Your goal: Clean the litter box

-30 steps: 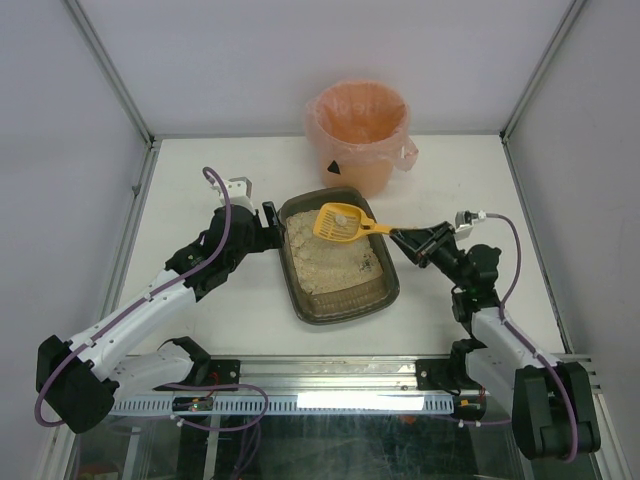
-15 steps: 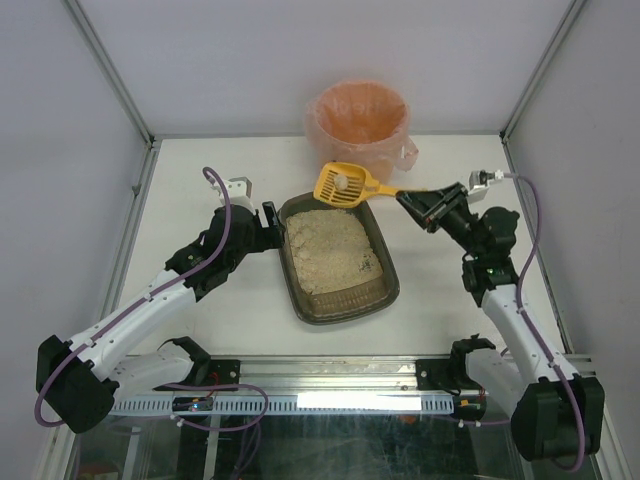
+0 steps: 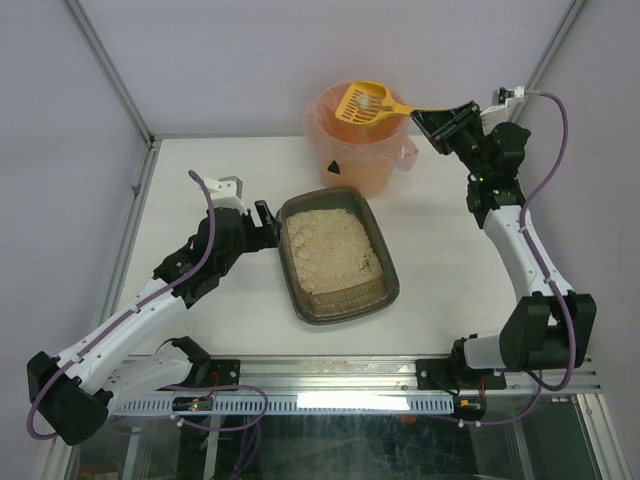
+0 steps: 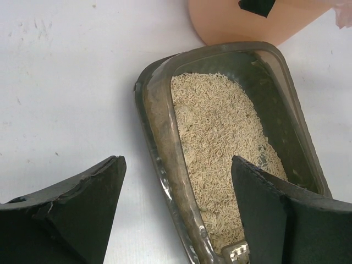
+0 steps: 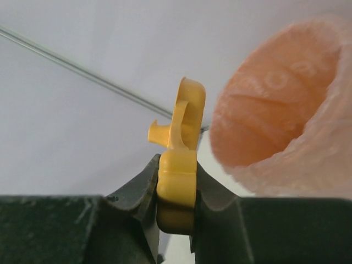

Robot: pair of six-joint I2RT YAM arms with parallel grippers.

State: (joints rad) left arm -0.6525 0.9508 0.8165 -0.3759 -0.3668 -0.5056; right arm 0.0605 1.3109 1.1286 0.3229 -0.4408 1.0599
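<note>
The litter box [image 3: 345, 312] is a dark tray of beige litter [image 3: 330, 250] at mid-table. My left gripper [image 3: 265, 225] is open and straddles the box's left rim [image 4: 159, 143]: one finger [image 4: 82, 209] stands outside over the table, the other [image 4: 275, 214] over the litter [image 4: 220, 132]. My right gripper [image 3: 428, 117] is shut on the handle of the yellow scoop [image 3: 362, 102]. The scoop's head hangs over the orange-pink bucket [image 3: 370, 160] with a pale clump in it. In the right wrist view, the scoop [image 5: 184, 126] stands edge-on between my right gripper's [image 5: 176, 203] jaws.
The bag-lined bucket [image 5: 275, 110] stands at the back of the table just beyond the box, its base [image 4: 247, 22] close to the box's far end. Frame posts and white walls bound the table at the left, right and back.
My right arm has lifted the scoop from above the litter box up and back to above the bucket's mouth. The left gripper has stayed open at the box's left rim.
</note>
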